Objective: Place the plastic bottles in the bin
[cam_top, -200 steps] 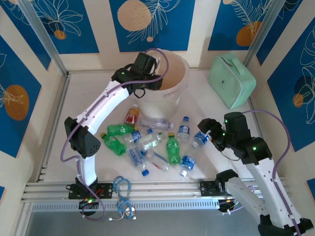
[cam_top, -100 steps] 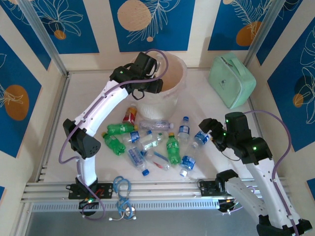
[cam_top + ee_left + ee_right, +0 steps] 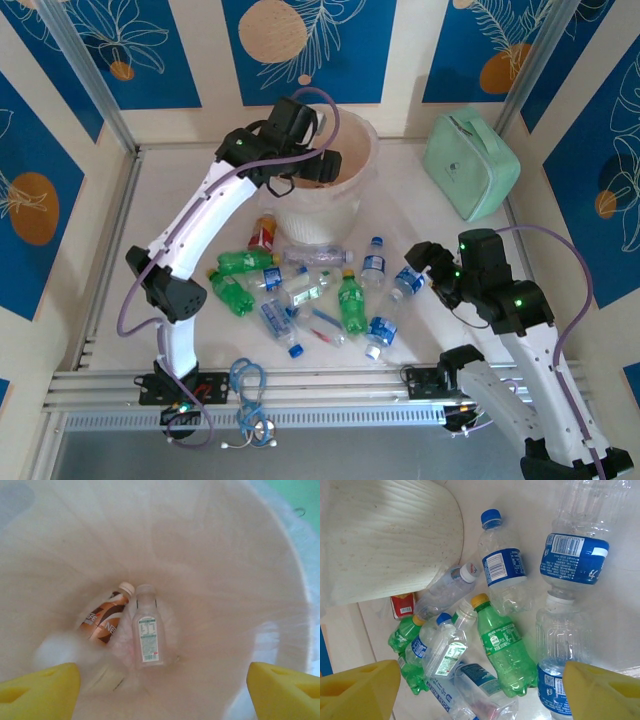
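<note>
My left gripper [image 3: 322,166] hangs open over the mouth of the white bin [image 3: 366,136], nothing between its yellow fingers [image 3: 41,691]. Down inside the bin [image 3: 225,555] lie a brown-labelled bottle [image 3: 106,622] and a clear bottle [image 3: 148,636]; a blurred pale bottle [image 3: 82,662] shows beside them. Several plastic bottles [image 3: 310,288] lie in a heap on the table in front of the bin, among them a green one [image 3: 351,303] and a red-labelled one [image 3: 265,233]. My right gripper [image 3: 418,262] is open just right of the heap, above the green bottle [image 3: 502,647] and blue-labelled ones [image 3: 502,567].
A mint green zip case [image 3: 472,165] lies at the back right. A coil of blue cable [image 3: 248,384] sits by the near rail. The bin's ribbed wall [image 3: 385,535] stands close behind the heap. Patterned panels enclose the table on three sides.
The left gripper has opened over the bin and shifted slightly farther over its mouth; a bottle has left it. The right arm has not moved.
</note>
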### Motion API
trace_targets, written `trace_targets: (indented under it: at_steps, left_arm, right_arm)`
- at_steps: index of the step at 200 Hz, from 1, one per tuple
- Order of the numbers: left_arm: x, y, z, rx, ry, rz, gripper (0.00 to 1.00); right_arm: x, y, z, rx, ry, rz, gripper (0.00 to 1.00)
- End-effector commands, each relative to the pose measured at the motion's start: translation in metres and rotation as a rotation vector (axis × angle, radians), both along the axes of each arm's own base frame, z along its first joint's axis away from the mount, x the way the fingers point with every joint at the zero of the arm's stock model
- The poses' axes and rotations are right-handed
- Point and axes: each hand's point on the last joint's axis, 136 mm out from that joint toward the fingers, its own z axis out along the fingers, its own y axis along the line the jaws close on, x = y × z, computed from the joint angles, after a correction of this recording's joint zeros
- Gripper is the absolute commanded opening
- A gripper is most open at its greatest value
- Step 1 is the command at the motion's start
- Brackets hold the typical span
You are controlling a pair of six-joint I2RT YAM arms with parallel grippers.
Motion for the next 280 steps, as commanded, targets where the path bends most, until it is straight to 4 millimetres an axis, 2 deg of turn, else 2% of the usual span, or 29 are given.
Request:
trace_targets:
  at_steps: [1,32,55,76,90,107,134,159,181,207,228,257,280]
  left_arm:
    - [-0.002,0.002,0.016,-0.004,-0.031,0.001,0.86]
    - [-0.012,0.018,0.055,-0.07,-0.118,0.037,0.87]
    - [-0.023,0.046,0.084,-0.09,-0.211,0.113,0.87]
    - [-0.038,0.081,0.092,-0.097,-0.264,0.192,0.88]
    - [-0.05,0.109,0.085,-0.114,-0.265,0.258,0.88]
    - [-0.065,0.144,0.068,-0.131,-0.251,0.342,0.88]
    - [-0.09,0.183,0.028,-0.16,-0.199,0.434,0.88]
    - [-0.104,0.206,-0.027,-0.154,-0.092,0.495,0.89]
    - [-0.102,0.206,-0.081,-0.206,0.04,0.475,0.88]
    - [-0.085,0.199,-0.141,-0.274,0.189,0.454,0.81]
    - [-0.068,0.19,-0.165,-0.272,0.216,0.406,0.8]
    - [-0.043,0.177,-0.182,-0.252,0.18,0.322,0.84]
    - [-0.031,0.174,-0.199,-0.21,0.188,0.292,0.86]
  right_arm:
    - [-0.004,-0.001,0.009,-0.005,-0.017,0.01,0.85]
    - [-0.003,-0.004,0.009,-0.025,-0.013,0.009,0.85]
    - [-0.003,-0.006,0.007,-0.049,0.003,0.007,0.85]
    - [-0.005,-0.013,0.002,-0.103,0.046,-0.005,0.85]
    - [-0.007,-0.019,-0.007,-0.149,0.097,-0.019,0.85]
    - [-0.008,-0.029,-0.02,-0.228,0.184,-0.039,0.86]
    - [-0.002,-0.035,-0.037,-0.293,0.281,-0.041,0.88]
    - [0.008,-0.029,-0.04,-0.265,0.28,-0.033,0.88]
    - [0.013,-0.022,-0.042,-0.226,0.272,-0.029,0.88]
    - [0.011,-0.019,-0.047,-0.213,0.29,-0.022,0.88]
    - [0.006,-0.018,-0.051,-0.2,0.3,-0.016,0.88]
    - [-0.004,-0.017,-0.061,-0.181,0.32,-0.018,0.88]
    - [-0.007,-0.015,-0.066,-0.161,0.329,-0.018,0.89]
